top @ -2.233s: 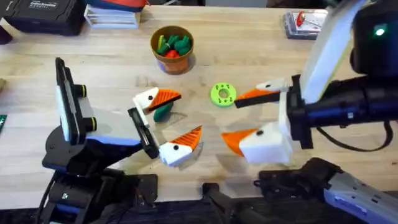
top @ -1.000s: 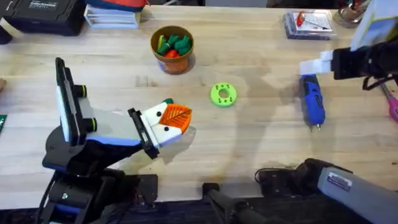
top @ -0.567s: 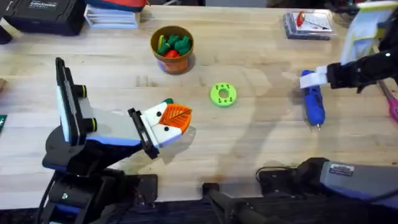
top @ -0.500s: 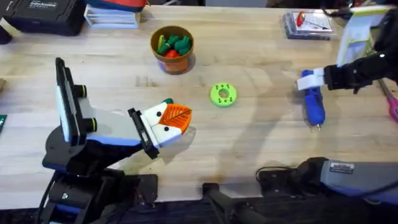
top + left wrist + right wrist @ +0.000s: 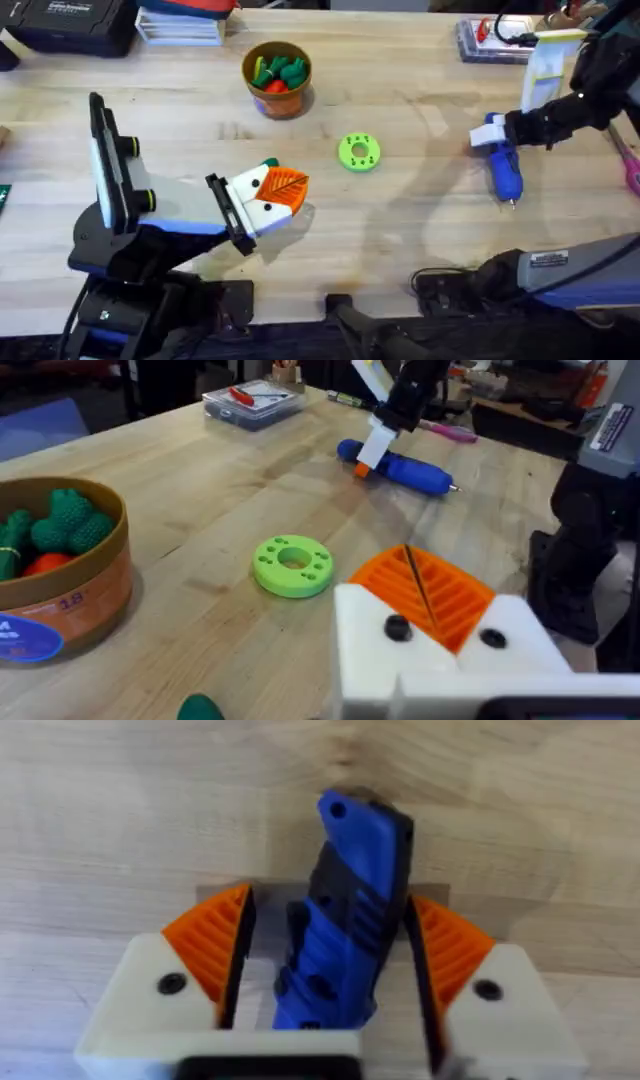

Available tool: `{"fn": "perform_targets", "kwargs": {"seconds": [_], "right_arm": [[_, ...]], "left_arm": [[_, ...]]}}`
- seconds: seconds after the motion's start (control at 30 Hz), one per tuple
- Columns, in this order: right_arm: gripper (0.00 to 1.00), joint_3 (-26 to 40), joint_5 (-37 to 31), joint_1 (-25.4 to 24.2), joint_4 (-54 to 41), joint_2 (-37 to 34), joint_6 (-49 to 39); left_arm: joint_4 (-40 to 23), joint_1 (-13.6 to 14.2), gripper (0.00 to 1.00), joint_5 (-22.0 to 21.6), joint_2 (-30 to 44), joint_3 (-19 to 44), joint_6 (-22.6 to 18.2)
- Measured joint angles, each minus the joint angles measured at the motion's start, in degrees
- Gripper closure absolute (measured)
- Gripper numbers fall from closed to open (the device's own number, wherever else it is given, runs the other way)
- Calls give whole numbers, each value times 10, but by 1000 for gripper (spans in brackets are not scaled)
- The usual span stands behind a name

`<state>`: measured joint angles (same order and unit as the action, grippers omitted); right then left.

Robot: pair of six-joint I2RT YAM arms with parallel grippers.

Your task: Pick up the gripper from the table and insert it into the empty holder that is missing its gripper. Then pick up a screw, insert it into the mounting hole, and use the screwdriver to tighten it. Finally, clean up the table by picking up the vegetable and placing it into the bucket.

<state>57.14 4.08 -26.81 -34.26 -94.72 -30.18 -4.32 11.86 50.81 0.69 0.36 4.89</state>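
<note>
The blue screwdriver (image 5: 505, 172) lies flat on the table at the right, bit toward the front. My right gripper (image 5: 484, 135) is down over its rear end. In the right wrist view the orange pads (image 5: 212, 948) stand either side of the screwdriver (image 5: 350, 920), with a gap on one side, so the right gripper (image 5: 328, 898) is open. My left gripper (image 5: 285, 192) rests shut at left centre, pads together. A dark green vegetable (image 5: 270, 162) peeks out beside it, not between the pads. The bucket (image 5: 281, 104) stands at the back. The loose gripper, holder and screw are out of view.
A bright green holed disc (image 5: 359, 152) lies mid-table. The bucket holds green and orange toy vegetables (image 5: 282, 72). A clear box (image 5: 495, 38) sits at the back right and a pink pen (image 5: 632, 175) at the right edge. Bare wood lies between the disc and the screwdriver.
The right arm swung from mid-table to the right, then came down over the screwdriver's rear end. The left gripper went from open to shut early on and has stayed still since.
</note>
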Motion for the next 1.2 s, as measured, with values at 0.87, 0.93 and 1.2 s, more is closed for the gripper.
{"fn": "perform_targets", "kwargs": {"seconds": [0.87, 0.93, 1.2], "right_arm": [[976, 0, -4, 0, 13, 211, 45], [976, 0, -6, 0, 10, 261, 62], [976, -26, -7, 19, 38, 465, 138]], "left_arm": [[0, 0, 995, 0, 0, 0, 0], [0, 0, 995, 0, 0, 0, 0], [0, 0, 995, 0, 0, 0, 0]]}}
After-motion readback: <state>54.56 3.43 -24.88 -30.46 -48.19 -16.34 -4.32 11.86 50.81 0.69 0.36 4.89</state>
